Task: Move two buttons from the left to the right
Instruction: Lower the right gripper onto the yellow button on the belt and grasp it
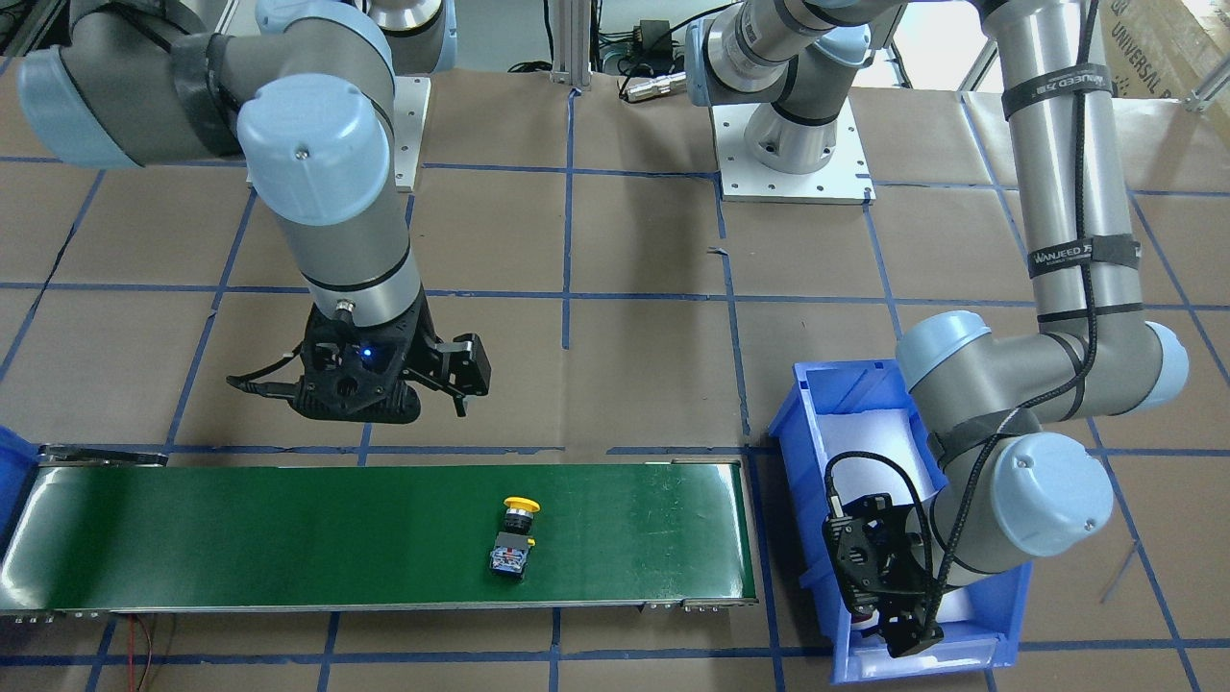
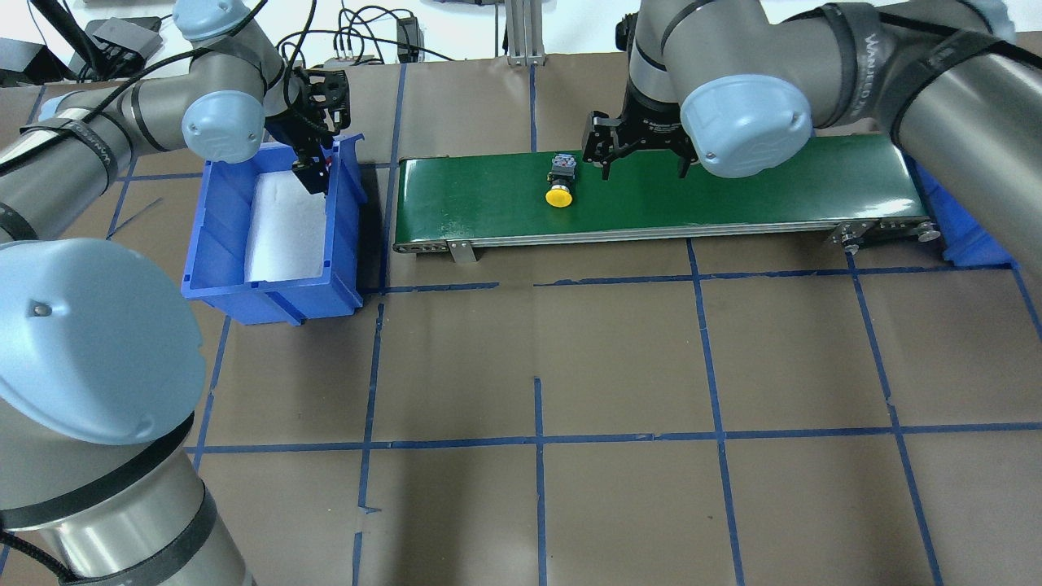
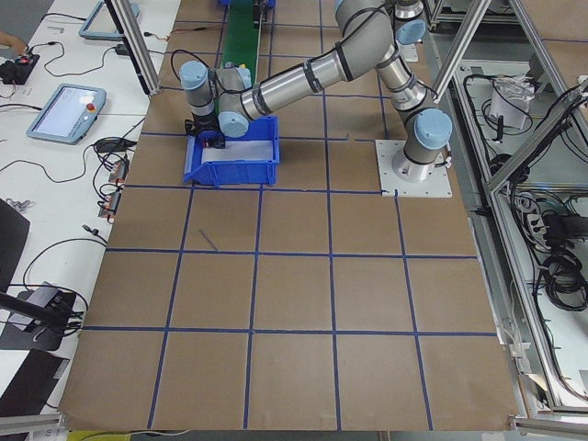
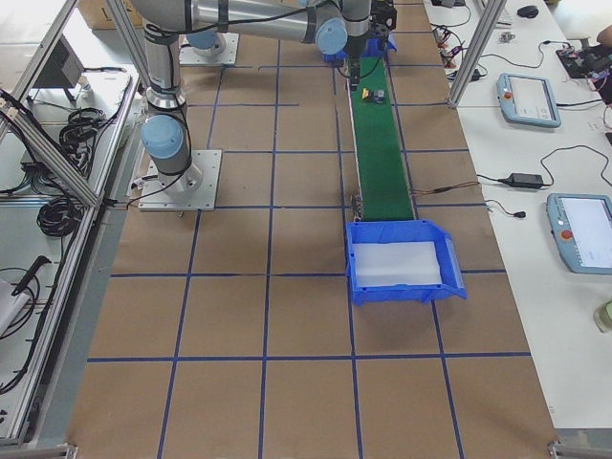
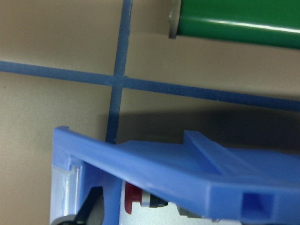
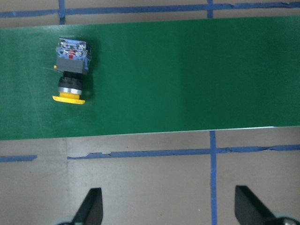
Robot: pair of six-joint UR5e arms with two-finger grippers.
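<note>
Lower centre of the front-facing view: yellow button on its side on green belt. Right fingers wide, empty, over the counter. Lower right: left fingers inside blue bin, beside red button; they are wide open.

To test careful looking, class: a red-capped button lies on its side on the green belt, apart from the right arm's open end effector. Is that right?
Not quite: the button on the green belt has a yellow cap, not a red one, as the right wrist view shows. It does lie on its side, apart from the open right end effector.
</note>
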